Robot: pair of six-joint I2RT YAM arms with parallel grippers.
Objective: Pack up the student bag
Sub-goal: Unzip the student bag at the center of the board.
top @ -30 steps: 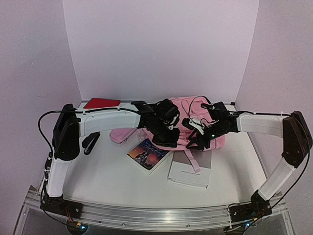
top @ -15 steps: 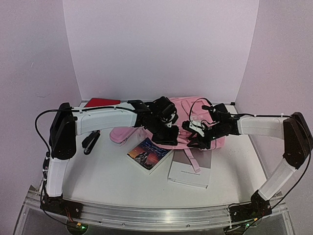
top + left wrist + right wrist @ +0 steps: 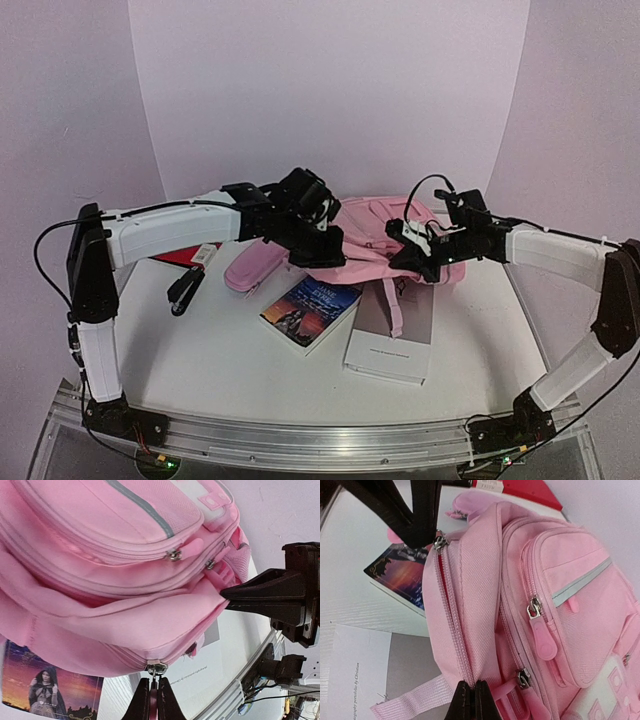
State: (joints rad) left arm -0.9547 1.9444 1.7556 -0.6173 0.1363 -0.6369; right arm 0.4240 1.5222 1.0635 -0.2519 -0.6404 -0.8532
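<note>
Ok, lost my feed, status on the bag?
Left fingers shut on zip pull. Right fingers shut on bag edge. Strap trails over grey book.

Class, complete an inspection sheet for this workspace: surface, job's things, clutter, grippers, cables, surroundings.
Surface: white table, nothing spilled.
Job's things: pink student bag lying at the back, one strap across the white book.
Clutter: pink pencil case, paperback, white book, black stapler, red book.
Grippers: left gripper shut on a zip pull of the bag; right gripper shut on bag fabric beside a zip.
Cables: black cable loops above the right wrist.
Surroundings: plain white walls, metal rail at near edge.
</note>
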